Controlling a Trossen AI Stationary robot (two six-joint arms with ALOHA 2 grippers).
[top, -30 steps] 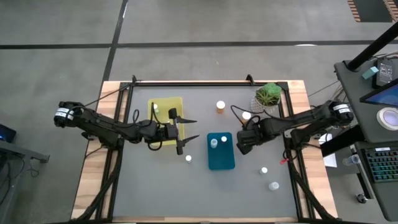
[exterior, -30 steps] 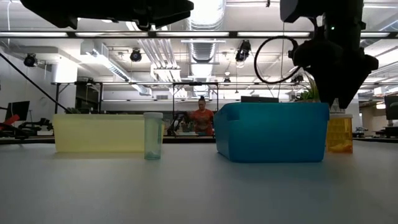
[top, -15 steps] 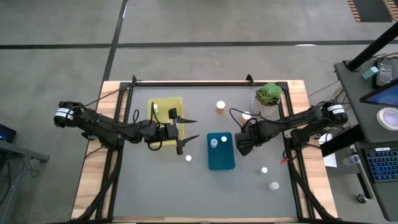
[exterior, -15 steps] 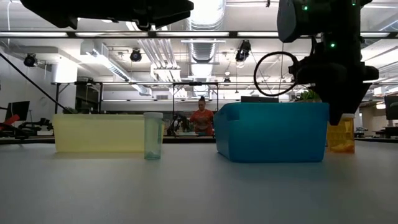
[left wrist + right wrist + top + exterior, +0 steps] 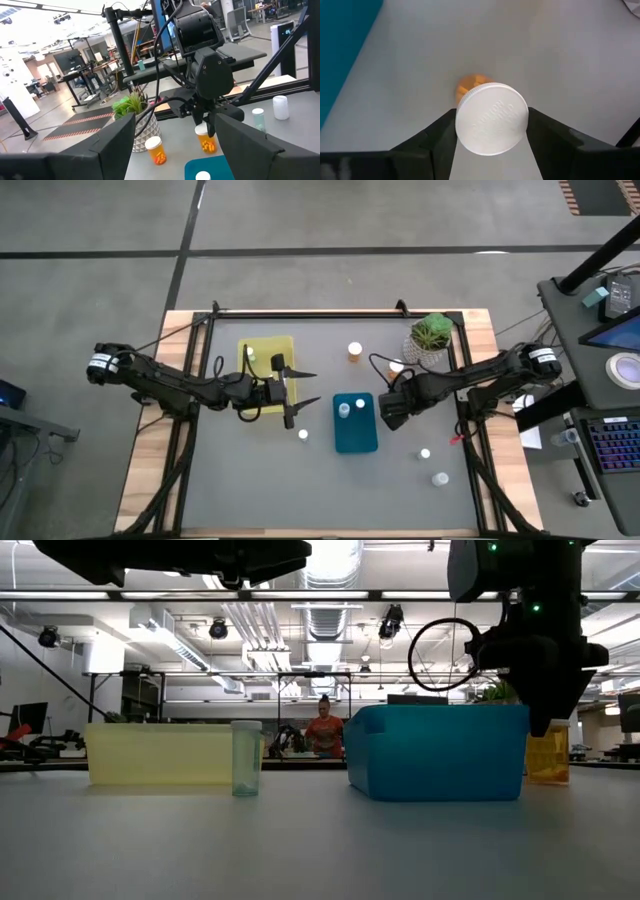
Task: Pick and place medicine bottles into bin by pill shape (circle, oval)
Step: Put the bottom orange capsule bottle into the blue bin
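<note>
Right end effector [image 5: 491, 125] pinching orange bottle's cap [image 5: 492, 118] at blue bin's [image 5: 354, 424] three o'clock; lift vertically, keeping grip centred.

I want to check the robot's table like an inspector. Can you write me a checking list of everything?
Surface: grey table, wooden edges.
Job's things: yellow bin, blue bin, orange bottle between the right gripper's fingers, bottles standing around.
Clutter: potted plant.
Grippers: left gripper open beside the yellow bin; right gripper closing around the bottle's cap.
Cables: loop on the right arm.
Surroundings: a person far behind.
</note>
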